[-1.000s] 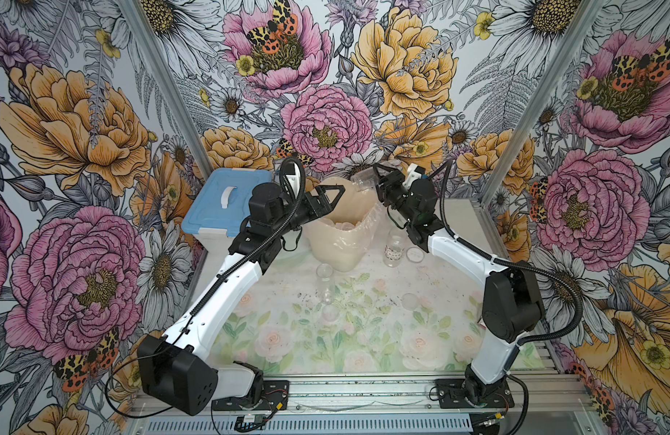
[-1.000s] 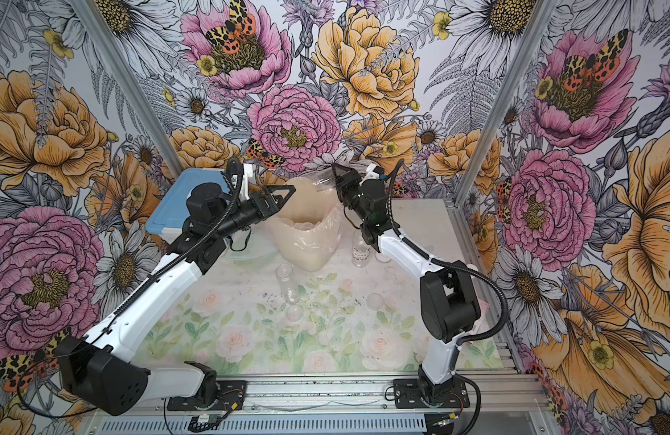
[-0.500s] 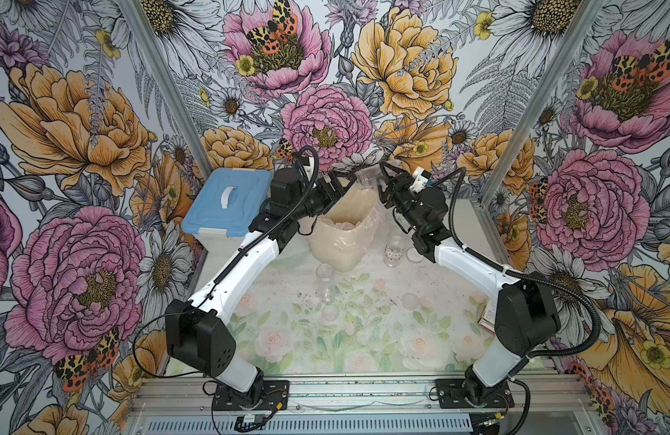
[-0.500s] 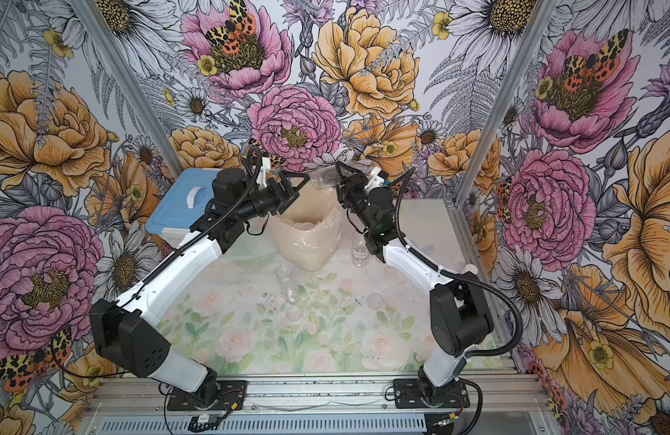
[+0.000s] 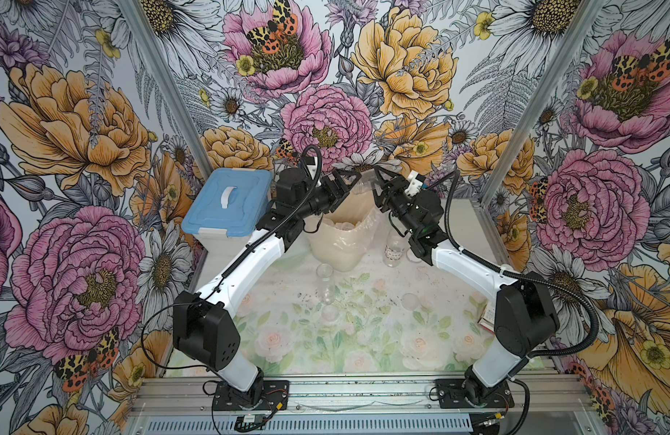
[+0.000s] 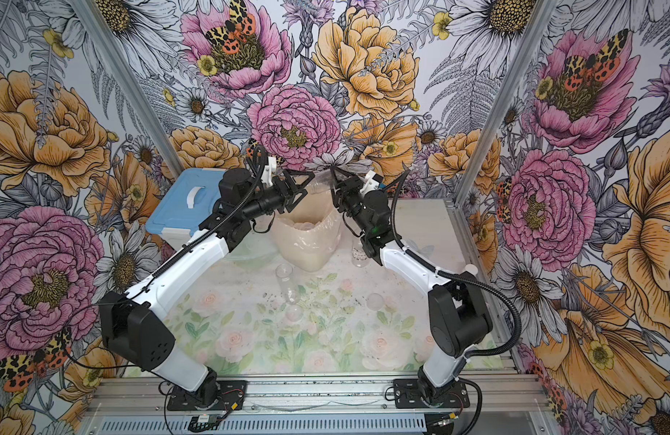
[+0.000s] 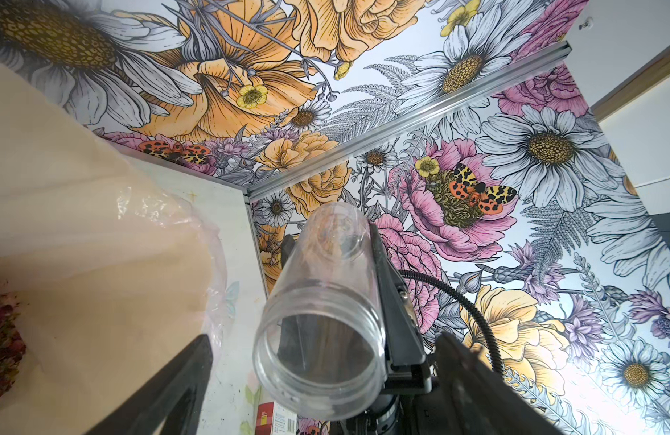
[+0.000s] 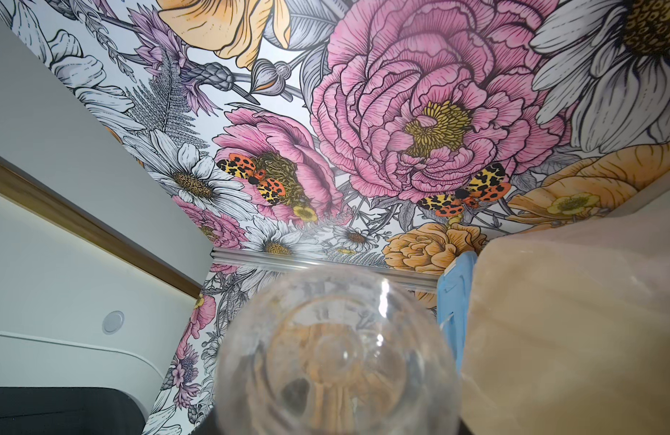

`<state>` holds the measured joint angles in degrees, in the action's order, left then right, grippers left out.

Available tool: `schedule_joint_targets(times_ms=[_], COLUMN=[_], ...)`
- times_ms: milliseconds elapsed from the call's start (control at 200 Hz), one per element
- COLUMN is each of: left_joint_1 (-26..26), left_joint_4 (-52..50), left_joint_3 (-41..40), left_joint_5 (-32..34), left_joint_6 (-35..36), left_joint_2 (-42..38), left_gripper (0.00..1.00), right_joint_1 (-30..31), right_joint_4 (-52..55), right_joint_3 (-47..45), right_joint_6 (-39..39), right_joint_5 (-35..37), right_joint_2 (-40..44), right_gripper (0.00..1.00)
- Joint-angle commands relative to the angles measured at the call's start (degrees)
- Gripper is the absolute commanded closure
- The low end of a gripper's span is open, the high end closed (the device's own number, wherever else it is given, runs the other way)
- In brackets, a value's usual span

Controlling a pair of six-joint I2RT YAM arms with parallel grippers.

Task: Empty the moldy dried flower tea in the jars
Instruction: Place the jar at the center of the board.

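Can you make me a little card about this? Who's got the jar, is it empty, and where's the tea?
Right gripper: shut on a clear jar, tilted, up near the bin
Jar: lid off, looks empty
Left gripper: open, fingers on either side of the jar's mouth, not touching it
Bin: lined with a bag
Tea: dark red heap in the bag
Table: second jar standing open, dark crumbs around

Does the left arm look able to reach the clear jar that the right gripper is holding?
Likely yes: the left gripper is open, facing the jar, nothing between them; the right gripper clamps its sides.
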<state>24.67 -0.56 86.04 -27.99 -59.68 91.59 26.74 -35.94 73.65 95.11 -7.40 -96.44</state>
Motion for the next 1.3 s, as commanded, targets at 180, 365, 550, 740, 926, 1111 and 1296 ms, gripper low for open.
schedule_joint_targets(times_ms=[180, 365, 550, 740, 926, 1111, 1296], left_joint_1=[0.7, 0.8, 1.0, 1.1, 1.1, 1.1, 1.2], left_joint_4=[1.9, 2.3, 2.2, 1.6, -1.6, -4.8, -6.4], left_joint_3=[2.6, 3.2, 4.1, 4.2, 4.8, 5.3, 5.5], left_joint_5=[-1.4, -1.5, -2.4, -2.4, -1.7, -0.3, 0.6], left_joint_6=[-1.2, -1.8, -2.9, -2.9, -0.8, 1.5, 3.3], left_joint_2=[2.7, 3.7, 5.2, 5.9, 5.9, 5.2, 4.5], left_gripper=[0.17, 0.23, 0.31, 0.42, 0.56, 0.63, 0.66], right_joint_1=[1.1, 1.6, 1.9, 1.9, 1.9, 1.9, 1.6], right_joint_4=[-2.1, -2.1, -2.0, -2.1, -2.1, -2.6, -2.8], right_joint_3=[0.0, -0.1, 0.3, 0.2, -0.1, -0.6, -1.2], right_joint_6=[0.0, 0.0, 0.0, -0.1, -0.1, -0.1, -0.7], right_joint_5=[-0.2, -0.3, -0.3, -0.2, 0.2, 0.5, 0.8], right_joint_2=[0.0, -0.3, -0.9, -1.1, -1.1, -1.0, -0.5], right_gripper=[0.91, 0.91, 0.91, 0.91, 0.88, 0.78, 0.46])
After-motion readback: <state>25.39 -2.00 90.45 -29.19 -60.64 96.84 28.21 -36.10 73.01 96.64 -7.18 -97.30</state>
